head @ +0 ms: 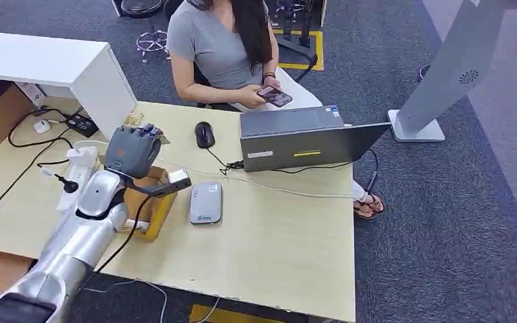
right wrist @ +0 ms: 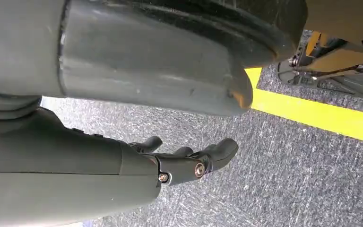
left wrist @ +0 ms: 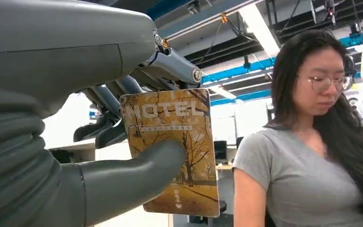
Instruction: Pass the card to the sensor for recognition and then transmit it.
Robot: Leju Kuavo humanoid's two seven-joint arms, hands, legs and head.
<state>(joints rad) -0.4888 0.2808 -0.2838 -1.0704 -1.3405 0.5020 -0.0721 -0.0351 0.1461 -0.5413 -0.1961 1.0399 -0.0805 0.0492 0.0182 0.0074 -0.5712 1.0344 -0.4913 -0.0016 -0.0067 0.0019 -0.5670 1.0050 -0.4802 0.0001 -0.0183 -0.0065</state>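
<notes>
Left arm point(head: 74, 242) rises from the near table edge, silver, its lower part cut off by the frame. Left hand point(head: 132, 149) is raised above a small yellow-sided cardboard box point(head: 149, 205); from the head view its back faces up and hides most of what it holds. Wrist view settles it: thumb point(left wrist: 137, 177) presses the hotel key card point(left wrist: 175, 151) against the darker fingers point(left wrist: 105, 97). Card stands upright, autumn-tree print, "HOTEL" across the upper part; its lower print is too small to read, and one edge is covered by the thumb.

Card reader point(head: 206, 202), flat grey-white, lies on the wooden table point(head: 283, 256) just beside the box, apart from the hand. Its cable is hard to follow among the others.

Laptop point(head: 303, 138) sits open with its back towards us, screen hidden. Black mouse point(head: 204, 134) lies beside it. Power strip point(head: 77, 168) and tangled leads lie to the left.

Person point(head: 225, 47) is seated across the table, head cut off in the head view, holding a phone point(head: 274, 96).

Right hand point(right wrist: 189, 161) hangs over grey carpet point(right wrist: 288, 179) by a yellow floor line point(right wrist: 321, 116); fingers apart, slightly bent, nothing in them.
</notes>
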